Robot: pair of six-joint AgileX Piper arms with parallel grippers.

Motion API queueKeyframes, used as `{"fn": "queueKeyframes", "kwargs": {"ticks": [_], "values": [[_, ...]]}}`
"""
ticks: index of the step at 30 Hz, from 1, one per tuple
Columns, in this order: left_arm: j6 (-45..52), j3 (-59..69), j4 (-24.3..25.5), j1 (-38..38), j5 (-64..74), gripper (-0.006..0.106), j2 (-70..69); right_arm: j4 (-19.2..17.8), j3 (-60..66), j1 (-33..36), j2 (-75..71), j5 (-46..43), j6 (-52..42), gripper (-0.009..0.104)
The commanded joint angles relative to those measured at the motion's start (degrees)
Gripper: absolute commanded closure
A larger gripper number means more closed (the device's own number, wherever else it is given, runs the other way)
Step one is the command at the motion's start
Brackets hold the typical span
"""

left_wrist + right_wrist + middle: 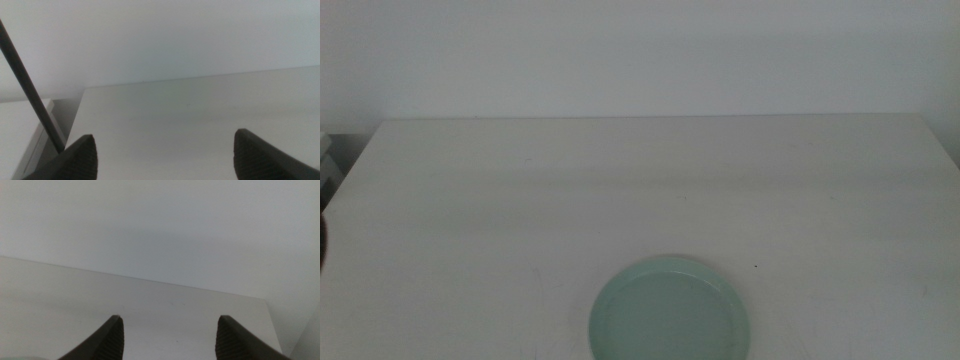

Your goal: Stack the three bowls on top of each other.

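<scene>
One bowl (671, 311) shows in the middle view, and it is the mint green one: round, shallow, plate-like, with a low rim and a smooth, faintly glossy face. It sits at the near edge of the table (620, 190), a little right of centre, its nearest part cut off by the picture's edge. A paler rim peeks out along its far side, so it may rest on another dish, but I cannot tell. I count one bowl for certain.

The table is one flat, matte, off-white slab with a straight far edge, set against a plain pale wall (640, 55).

My left pincer (165, 155) hangs over the table's left part with its two dark, ridged jaws wide apart, nothing between them. A thin dark rod (30, 92) slants past it. My right pincer (168, 337) hangs over the right part, jaws likewise apart and holding nothing.
</scene>
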Motion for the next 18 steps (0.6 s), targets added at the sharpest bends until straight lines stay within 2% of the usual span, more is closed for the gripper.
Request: {"fn": "queueKeyframes", "kwargs": {"ticks": [1, 7, 13, 18], "values": [[-0.3, -0.7, -0.5, 0.1, -4.1, -0.004, 0.3, 0.0, -1.3, -0.5, -0.1, -4.4, -0.5, 0.047], [-0.3, 6.8, -0.5, 0.1, -6.6, -0.004, -4.9, -2.6, 0.1, -0.5, -4.7, -5.9, -0.5, 0.047], [-0.3, 18.5, -0.5, 0.1, -10.5, -0.004, -14.2, -2.6, 11.2, -0.5, -11.6, -14.2, -0.5, 0.047], [-0.3, 25.6, -0.5, 0.1, -10.5, -0.004, -21.9, -3.3, 20.0, -0.5, -16.2, -13.3, -0.5, 0.047]]}}
